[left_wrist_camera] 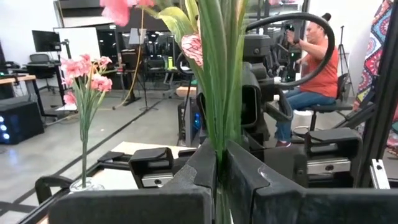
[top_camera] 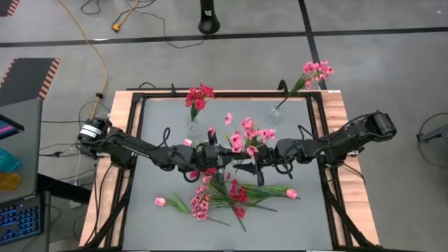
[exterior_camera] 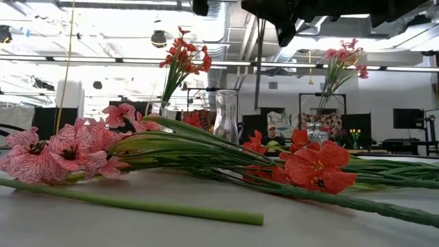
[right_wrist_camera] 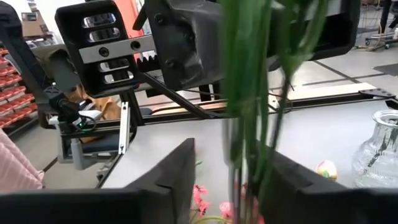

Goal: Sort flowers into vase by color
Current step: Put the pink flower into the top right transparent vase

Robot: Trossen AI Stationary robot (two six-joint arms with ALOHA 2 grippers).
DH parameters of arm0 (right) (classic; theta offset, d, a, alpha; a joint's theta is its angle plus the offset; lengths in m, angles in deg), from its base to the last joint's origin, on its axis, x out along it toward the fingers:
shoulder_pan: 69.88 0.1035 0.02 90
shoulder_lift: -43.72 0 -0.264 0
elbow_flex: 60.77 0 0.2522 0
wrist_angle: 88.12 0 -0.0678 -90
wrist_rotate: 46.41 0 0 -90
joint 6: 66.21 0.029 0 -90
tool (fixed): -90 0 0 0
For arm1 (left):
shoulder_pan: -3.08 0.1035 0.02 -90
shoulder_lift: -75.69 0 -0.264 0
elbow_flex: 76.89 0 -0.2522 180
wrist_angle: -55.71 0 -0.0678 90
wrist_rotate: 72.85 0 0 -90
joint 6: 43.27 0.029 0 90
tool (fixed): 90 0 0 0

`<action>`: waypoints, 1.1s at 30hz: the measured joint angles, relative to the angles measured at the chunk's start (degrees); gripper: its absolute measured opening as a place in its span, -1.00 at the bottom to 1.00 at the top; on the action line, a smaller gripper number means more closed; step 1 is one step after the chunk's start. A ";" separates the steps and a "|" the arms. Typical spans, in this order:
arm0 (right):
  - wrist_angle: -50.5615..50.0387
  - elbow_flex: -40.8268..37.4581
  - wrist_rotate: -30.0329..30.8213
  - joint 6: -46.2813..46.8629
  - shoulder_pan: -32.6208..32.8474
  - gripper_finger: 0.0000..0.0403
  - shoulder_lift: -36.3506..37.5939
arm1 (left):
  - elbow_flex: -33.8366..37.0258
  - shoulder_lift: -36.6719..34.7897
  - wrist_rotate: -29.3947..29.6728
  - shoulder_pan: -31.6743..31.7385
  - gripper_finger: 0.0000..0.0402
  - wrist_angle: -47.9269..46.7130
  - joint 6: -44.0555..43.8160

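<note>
High view: both arms meet at frame center over the table (top_camera: 154,140). Left wrist view: the left gripper (left_wrist_camera: 221,163) is clamped on green flower stems (left_wrist_camera: 217,74). Right wrist view: the right gripper (right_wrist_camera: 233,171) stands around the stems, half-open.

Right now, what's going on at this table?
Both arms meet mid-table over a pink spray. The left gripper is shut on its green stems; the right gripper has its fingers either side of the same stems, not visibly clamped. Red flowers stand in one vase, pink ones in another. More sprigs lie loose on the table.
</note>
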 joint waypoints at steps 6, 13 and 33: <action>-0.11 0.00 0.25 0.00 -0.13 -0.74 0.00 | 0.00 -0.07 -0.76 -0.02 -0.97 -0.33 -1.43; -0.03 0.00 0.38 -1.24 -0.13 -0.87 0.02 | 0.00 -0.10 -2.72 0.00 -0.78 -0.47 1.37; -20.17 0.00 16.41 -8.69 -1.87 -0.82 19.54 | 0.04 -9.61 4.84 -3.60 -0.24 -21.18 4.33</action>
